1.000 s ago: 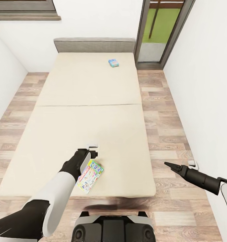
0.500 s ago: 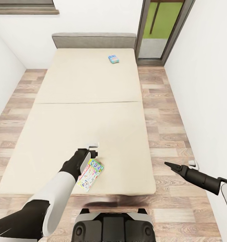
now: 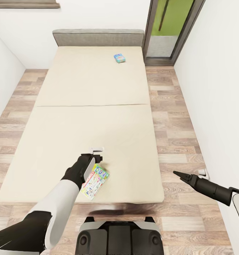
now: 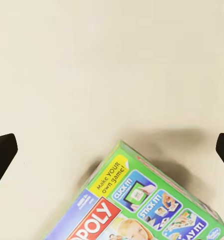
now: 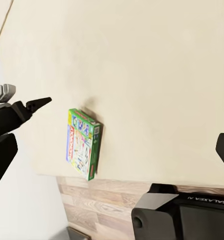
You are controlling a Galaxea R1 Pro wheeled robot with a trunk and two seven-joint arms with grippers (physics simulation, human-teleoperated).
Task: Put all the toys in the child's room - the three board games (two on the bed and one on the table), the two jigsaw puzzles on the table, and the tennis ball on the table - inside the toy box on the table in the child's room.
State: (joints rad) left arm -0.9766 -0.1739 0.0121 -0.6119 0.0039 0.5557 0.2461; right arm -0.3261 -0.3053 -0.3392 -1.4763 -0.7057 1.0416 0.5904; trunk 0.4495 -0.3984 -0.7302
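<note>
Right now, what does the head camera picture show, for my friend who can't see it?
A beige bed fills the room; the left gripper hovers over a green-bordered board game near its foot. A small blue game box lies near the headboard.

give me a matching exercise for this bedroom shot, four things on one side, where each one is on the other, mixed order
Things:
1. green-bordered board game
2. blue board game
3. left claw
4. right claw

Places:
A. over the wood floor beside the bed
B. far end of the mattress, near the headboard
C. near edge of the mattress, close to the robot
D. above the mattress, just past the near game

Pairs: 1-C, 2-B, 3-D, 4-A
</note>
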